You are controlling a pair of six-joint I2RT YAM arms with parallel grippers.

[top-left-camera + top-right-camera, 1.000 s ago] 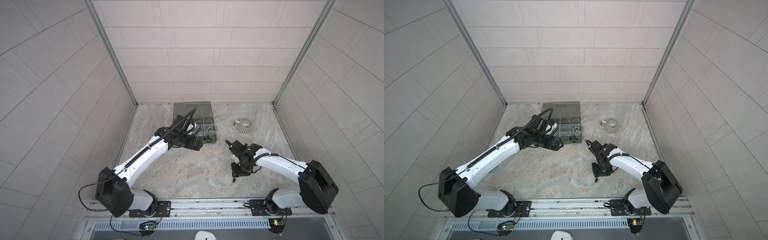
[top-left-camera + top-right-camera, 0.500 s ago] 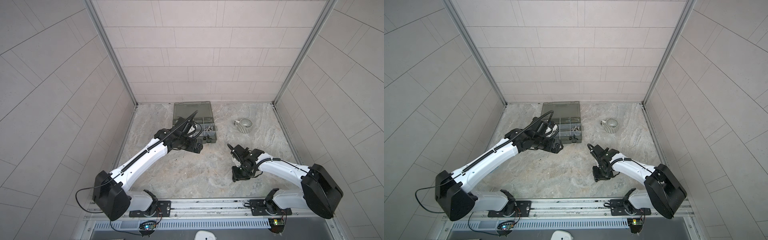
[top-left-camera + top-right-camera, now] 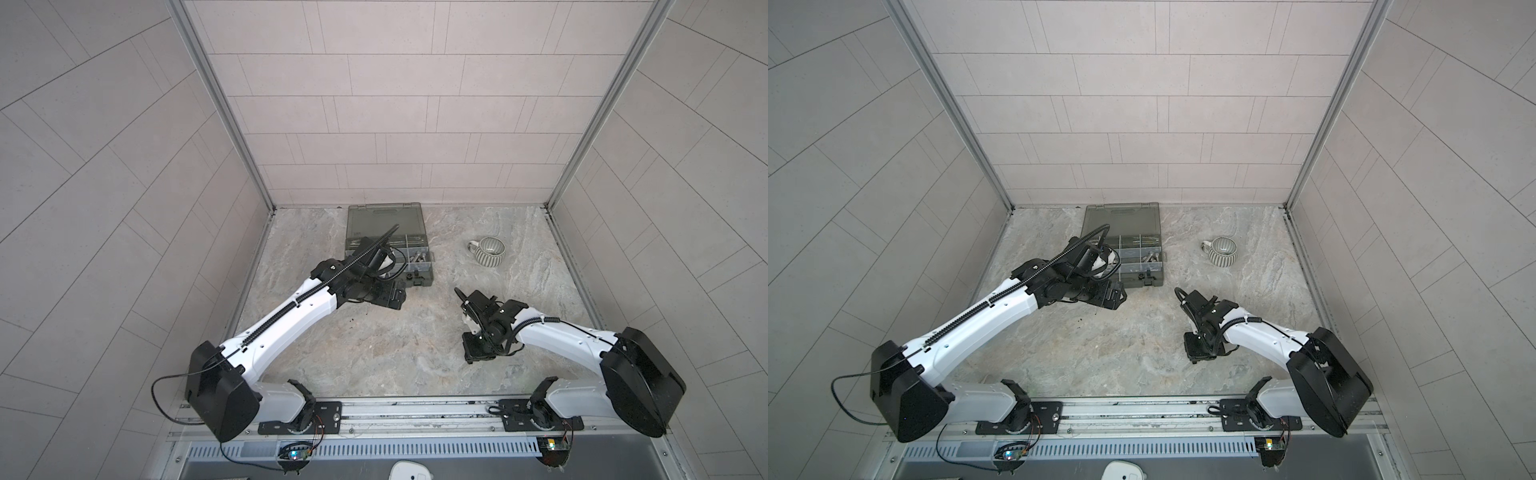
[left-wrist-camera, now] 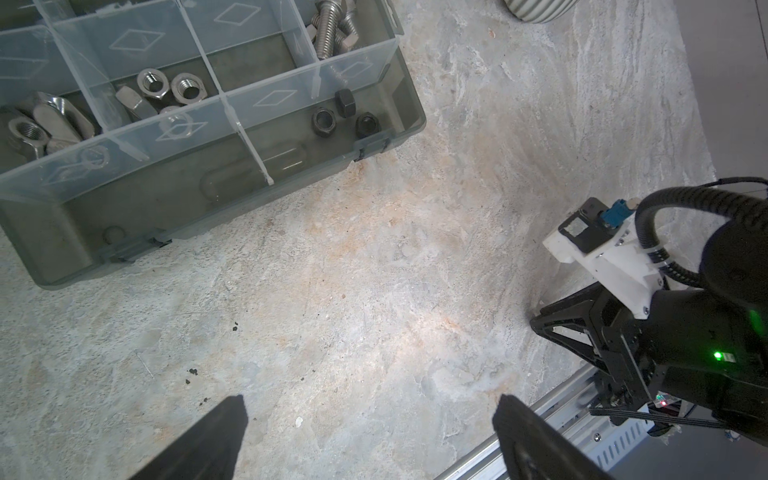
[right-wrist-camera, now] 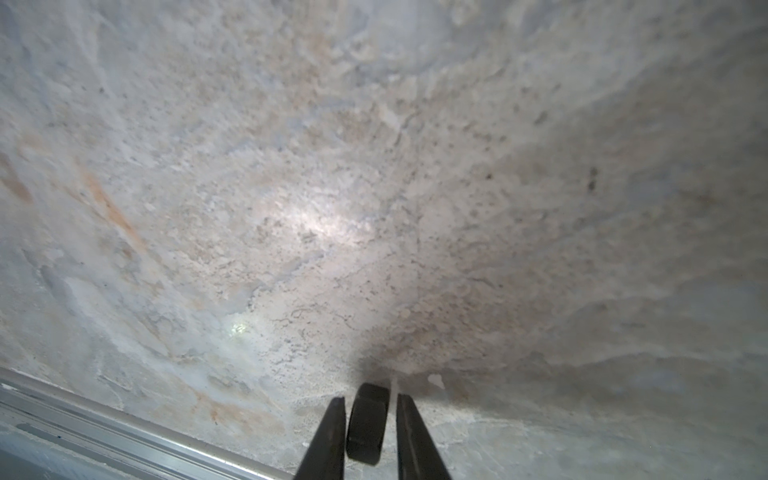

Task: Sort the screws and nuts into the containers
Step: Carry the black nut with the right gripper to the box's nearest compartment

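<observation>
Flanking one black nut (image 5: 365, 424), right gripper (image 5: 370, 398) stands nearly shut (grip unclear); left gripper (image 4: 370, 401) gapes wide, empty.

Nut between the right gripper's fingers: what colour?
Black. The nut shows best in the right wrist view.
</observation>
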